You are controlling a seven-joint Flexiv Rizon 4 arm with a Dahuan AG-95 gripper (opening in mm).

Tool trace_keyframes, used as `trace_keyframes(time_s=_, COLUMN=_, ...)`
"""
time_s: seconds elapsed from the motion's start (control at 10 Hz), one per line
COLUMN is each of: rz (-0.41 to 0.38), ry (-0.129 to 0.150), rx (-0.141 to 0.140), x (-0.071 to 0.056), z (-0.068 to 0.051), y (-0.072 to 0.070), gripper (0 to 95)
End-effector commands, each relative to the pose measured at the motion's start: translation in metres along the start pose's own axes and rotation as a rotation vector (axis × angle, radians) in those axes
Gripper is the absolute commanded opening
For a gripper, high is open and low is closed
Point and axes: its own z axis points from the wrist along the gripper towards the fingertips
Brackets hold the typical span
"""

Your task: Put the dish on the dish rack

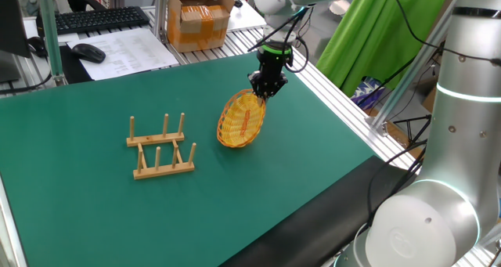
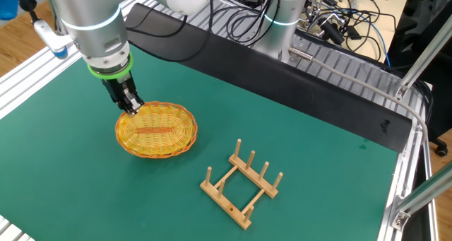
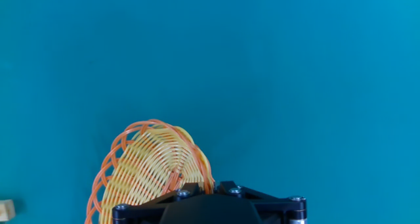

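One fixed view: the dish (image 1: 242,119) is shown tilted, its far rim pinched by the clenched gripper (image 1: 264,89), right of the dish rack (image 1: 161,147) and apart from it. The other fixed view: the dish (image 2: 157,129) is seen left of the dish rack (image 2: 243,182), on the green mat (image 2: 311,163). Hand view: the dish and a corner of the dish rack are shown.
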Motion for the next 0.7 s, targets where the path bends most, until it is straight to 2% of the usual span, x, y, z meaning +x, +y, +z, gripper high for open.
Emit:
trace_keyframes(time_s=0.1, rz=0.076, ry=0.007, rx=-0.093, x=-0.0003, z=0.0004, y=0.0007, gripper=0.0)
trace_keyframes(time_s=0.2, rz=0.082, ry=0.004, rx=-0.108, x=-0.0003, z=0.0004, y=0.0007, gripper=0.0)
trace_keyframes(time_s=0.4, rz=0.136, ry=-0.088, rx=-0.134, x=-0.0003, z=0.0004, y=0.0007, gripper=0.0)
trace_keyframes(time_s=0.6, rz=0.117, ry=-0.1, rx=-0.129, x=-0.0003, z=0.0004, y=0.0007, gripper=0.0)
trace_keyframes(time_s=0.7, rz=0.109, ry=-0.112, rx=-0.106, x=-0.0003, z=0.0004, y=0.0007, gripper=0.0)
